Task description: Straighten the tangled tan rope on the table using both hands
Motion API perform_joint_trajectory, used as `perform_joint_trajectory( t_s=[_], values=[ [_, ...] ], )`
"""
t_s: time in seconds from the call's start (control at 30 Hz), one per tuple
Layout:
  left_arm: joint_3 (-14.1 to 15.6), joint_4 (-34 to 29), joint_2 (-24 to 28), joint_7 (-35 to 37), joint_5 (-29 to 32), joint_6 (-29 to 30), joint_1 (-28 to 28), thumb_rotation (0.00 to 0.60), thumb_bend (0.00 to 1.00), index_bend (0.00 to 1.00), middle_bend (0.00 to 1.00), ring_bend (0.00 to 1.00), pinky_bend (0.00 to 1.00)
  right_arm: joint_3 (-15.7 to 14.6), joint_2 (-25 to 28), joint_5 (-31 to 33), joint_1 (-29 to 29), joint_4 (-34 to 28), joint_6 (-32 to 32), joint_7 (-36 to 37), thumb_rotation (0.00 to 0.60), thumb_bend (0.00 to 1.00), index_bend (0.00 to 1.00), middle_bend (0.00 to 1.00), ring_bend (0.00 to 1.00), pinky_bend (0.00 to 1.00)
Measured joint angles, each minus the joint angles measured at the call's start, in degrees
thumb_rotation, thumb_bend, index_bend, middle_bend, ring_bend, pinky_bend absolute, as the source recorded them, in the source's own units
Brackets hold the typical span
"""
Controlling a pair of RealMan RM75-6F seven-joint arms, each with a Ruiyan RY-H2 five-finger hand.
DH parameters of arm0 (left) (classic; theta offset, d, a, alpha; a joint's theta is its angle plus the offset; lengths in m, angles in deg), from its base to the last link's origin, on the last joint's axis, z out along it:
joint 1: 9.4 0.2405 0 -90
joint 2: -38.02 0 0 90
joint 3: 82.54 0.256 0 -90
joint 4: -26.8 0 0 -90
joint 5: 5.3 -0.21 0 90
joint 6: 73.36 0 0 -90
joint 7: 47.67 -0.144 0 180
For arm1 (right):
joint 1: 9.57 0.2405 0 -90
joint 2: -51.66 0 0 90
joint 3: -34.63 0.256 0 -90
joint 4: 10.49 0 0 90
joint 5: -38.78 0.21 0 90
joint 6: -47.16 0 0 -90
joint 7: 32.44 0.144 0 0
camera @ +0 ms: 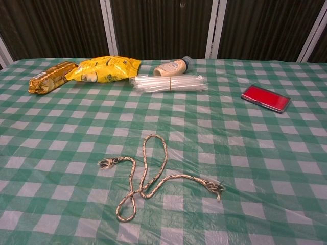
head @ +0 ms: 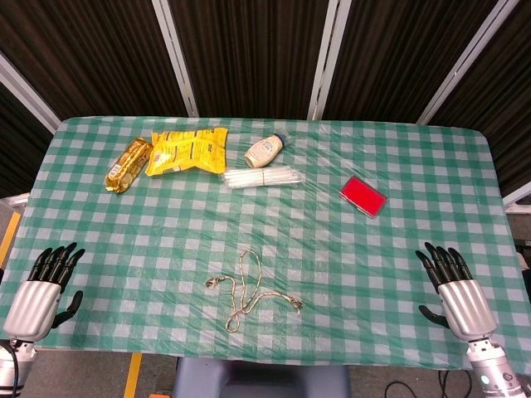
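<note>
The tan rope (head: 249,290) lies tangled in loose loops on the green checked tablecloth near the front middle of the table. In the chest view the rope (camera: 149,176) shows a tall loop, a small loop at the front and two frayed ends. My left hand (head: 43,286) hovers at the table's front left edge, fingers spread, holding nothing. My right hand (head: 452,286) sits at the front right edge, also spread and empty. Both hands are far from the rope. Neither hand appears in the chest view.
At the back lie a brown snack pack (head: 127,163), a yellow chip bag (head: 187,149), a small bottle on its side (head: 265,151) and a bundle of clear straws (head: 261,177). A red flat case (head: 362,196) rests to the right.
</note>
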Motion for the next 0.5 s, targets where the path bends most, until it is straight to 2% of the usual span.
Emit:
perform_joint_trajectory(
  t_s=[0.2,0.33,0.5],
  values=[
    [0.22,0.9,-1.95,0.94,-2.99,0.39,-1.05,0.6,0.47,0.09,0.0,0.0,0.04,-0.37,0.16,-0.66,-0.22,-0.19,-0.45,-0.11,0.6,0.23,0.0,0.0,0.0,0.0],
    [0.09,1.43,-4.76,2.39,-6.37,0.02,-3.48,0.6,0.47,0.27,0.04,0.0,0.04,-0.49,0.3,-1.04,-0.37,-0.19,-0.84,0.25,0.6,0.23,0.0,0.0,0.0,0.0],
    [-0.28,0.93,-7.45,0.6,-6.27,-6.0,-6.94,0.6,0.47,0.33,0.04,0.0,0.05,-0.78,0.29,-1.7,-0.25,-0.21,-0.69,0.53,0.6,0.23,0.0,0.0,0.0,0.0]
  ],
)
